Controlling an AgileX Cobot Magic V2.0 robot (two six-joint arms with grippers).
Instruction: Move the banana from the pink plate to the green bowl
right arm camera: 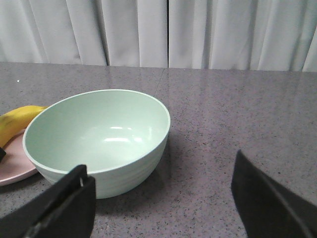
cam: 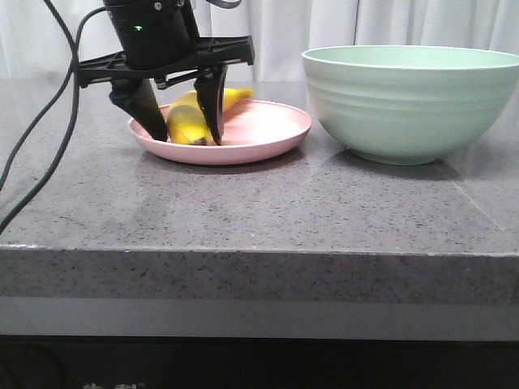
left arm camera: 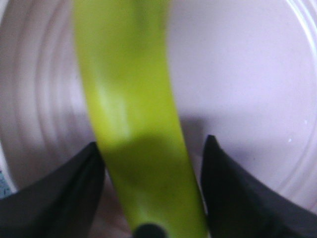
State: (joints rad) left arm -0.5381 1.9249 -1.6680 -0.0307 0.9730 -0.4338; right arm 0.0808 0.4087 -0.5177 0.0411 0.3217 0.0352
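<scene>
Now one curved bright-yellow banana (cam: pixel 193 120) lying on one round shallow pale-pink plate (cam: pixel 268 130), fingers of black left gripper (cam: pixel 185 139) straddling it, jaws spread, fingertips (left arm camera: pixel 74 183) sitting either side of fruit, no squeeze visible. One large deep mint-green ridged bowl (cam: pixel 413 101) standing just beside plate on grey speckled stone table (cam: pixel 243 219), nothing inside. Black right gripper (right arm camera: pixel 163 198) hovering wide apart near bowl, holding nothing. White curtain (right arm camera: pixel 168 32) hanging behind.

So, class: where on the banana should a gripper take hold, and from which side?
Grip the banana across its thick middle, coming straight down from above: it lies flat on the pink plate, so its sides are exposed. The left gripper already straddles it from above, but near its dark tip.
</scene>
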